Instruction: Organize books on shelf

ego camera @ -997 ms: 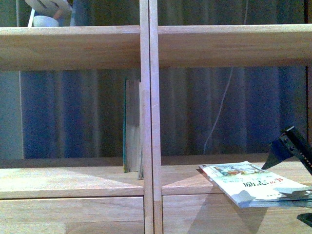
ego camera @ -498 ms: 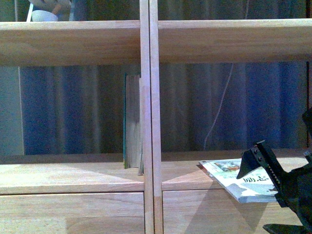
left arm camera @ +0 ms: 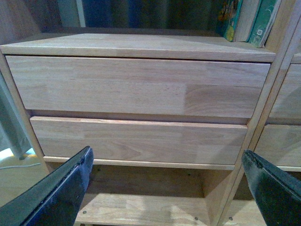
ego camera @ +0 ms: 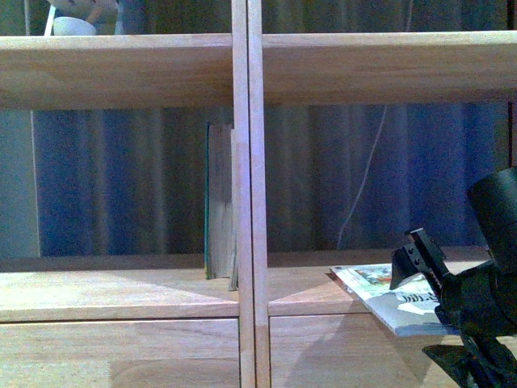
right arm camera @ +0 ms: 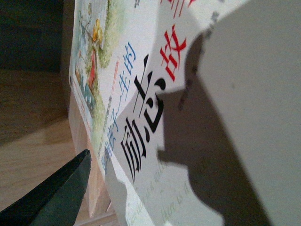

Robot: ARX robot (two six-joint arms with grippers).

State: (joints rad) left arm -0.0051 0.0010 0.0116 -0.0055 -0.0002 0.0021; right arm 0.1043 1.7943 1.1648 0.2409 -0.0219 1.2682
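- The shelf (ego camera: 246, 194) is filling the front view, its central divider running from 12 to 6 o'clock and splitting the open compartments.
- Two drawer fronts (left arm camera: 136, 84) are sitting stacked below the left compartment board, both closed, in the left wrist view.
- The right gripper (ego camera: 420, 311) is reaching in from 4 o'clock of the front view. Its jaws are standing spread, one finger (ego camera: 416, 259) above the softcover and the other below the board edge. The right wrist view is showing one finger (right arm camera: 56, 193) just beside the cover's edge; the other is hidden.
- The left gripper (left arm camera: 165, 153) is facing the drawer fronts, jaws spread wide and holding nothing.
- The softcover (ego camera: 376, 291) is lying flat in the right compartment, at 4 o'clock of the divider, one corner overhanging the front edge.
- The upright books (ego camera: 218, 202) are standing in the left compartment, at 9 o'clock of the divider and leaning against it.
- A white cup (ego camera: 73, 26) is sitting on the upper board at 11 o'clock.
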